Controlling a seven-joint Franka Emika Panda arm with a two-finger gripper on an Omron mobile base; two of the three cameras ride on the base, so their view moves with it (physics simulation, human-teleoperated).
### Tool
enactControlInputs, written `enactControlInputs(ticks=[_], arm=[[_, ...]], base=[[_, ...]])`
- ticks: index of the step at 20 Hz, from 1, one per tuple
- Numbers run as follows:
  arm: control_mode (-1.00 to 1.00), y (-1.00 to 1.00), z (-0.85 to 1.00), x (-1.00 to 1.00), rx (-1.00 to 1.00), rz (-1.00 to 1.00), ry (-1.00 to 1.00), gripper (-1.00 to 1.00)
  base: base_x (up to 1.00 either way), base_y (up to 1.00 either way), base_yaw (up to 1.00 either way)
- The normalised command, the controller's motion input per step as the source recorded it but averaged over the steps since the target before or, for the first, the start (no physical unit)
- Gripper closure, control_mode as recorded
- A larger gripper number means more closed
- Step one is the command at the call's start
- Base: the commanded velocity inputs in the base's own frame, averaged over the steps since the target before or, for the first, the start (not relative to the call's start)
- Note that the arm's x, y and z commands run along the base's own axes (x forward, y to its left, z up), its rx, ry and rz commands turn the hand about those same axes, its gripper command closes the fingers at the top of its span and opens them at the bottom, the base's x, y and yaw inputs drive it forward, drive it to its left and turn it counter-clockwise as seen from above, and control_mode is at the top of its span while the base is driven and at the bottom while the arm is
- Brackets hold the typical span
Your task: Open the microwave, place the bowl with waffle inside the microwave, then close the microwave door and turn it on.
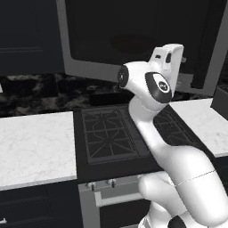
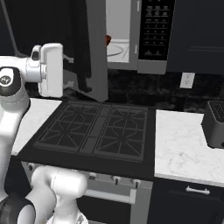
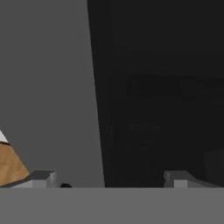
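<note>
Wide grey-framed microwave door [image 2: 94, 48] with dark glass standing swung open, likely awaiting closing push. Two-finger gripper [image 3: 107, 179] hovering at door frame, fingers spread, gripping nothing. Glossy reddish-brown bowl [image 2: 107, 40] sitting inside grey box microwave [image 2: 151, 65].

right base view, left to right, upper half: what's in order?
Robot hand → open microwave door → bowl in the microwave cavity → button panel → wall outlet → black toaster.
</note>
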Motion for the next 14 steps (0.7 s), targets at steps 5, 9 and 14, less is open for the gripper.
enactControlInputs(ticks=[5,9,14], arm=[[-1.0,-0.45,0.0,1.0,0.07,0.19,0.07,-1.0],[-1.0,-0.19,0.0,1.0,0.06,0.2,0.11,-1.0],[-1.0,-0.13,0.0,1.0,0.03,0.21,0.12,-1.0]], base=[[0.0,0.0,0.0],[0.0,0.0,0.0],[0.0,0.0,0.0]])
